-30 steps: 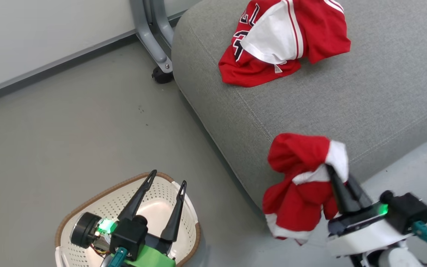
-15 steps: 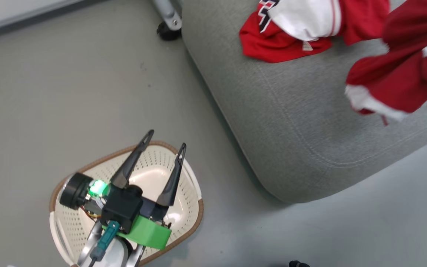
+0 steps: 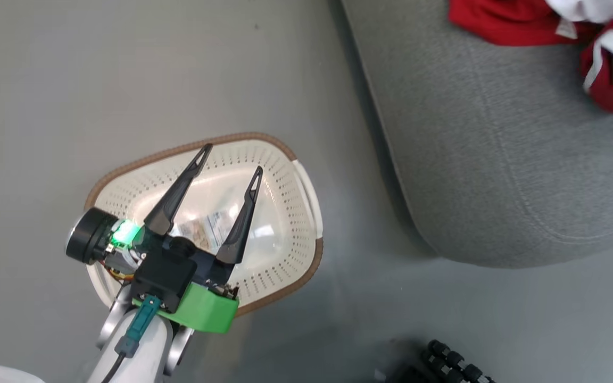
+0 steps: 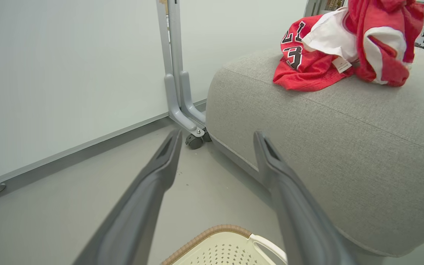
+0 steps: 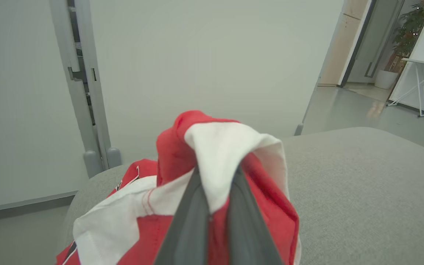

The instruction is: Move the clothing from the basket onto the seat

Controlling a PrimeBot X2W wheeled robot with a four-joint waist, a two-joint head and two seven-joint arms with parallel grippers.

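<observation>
One label (image 3: 209,229), perhaps paper, in basket (image 3: 287,213)

Count: 2 red garments, 1 jersey (image 4: 300,62) and 1 shorts (image 4: 385,40). 1 basket (image 3: 293,223), 1 label (image 3: 208,229) inside. 1 seat cushion (image 3: 498,159). 2 tools: left tool (image 3: 233,158), right tool (image 5: 216,173).

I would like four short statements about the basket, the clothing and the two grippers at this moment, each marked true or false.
1. The small cream perforated plastic basket holds no clothing. True.
2. The left gripper has its jaws shut. False: they stand open, with nothing between them.
3. The right gripper is shut on the red shorts with white trim. True.
4. The red jersey with black-and-white lettering hangs from the left gripper. False: it lies on the large grey fabric seat.
</observation>
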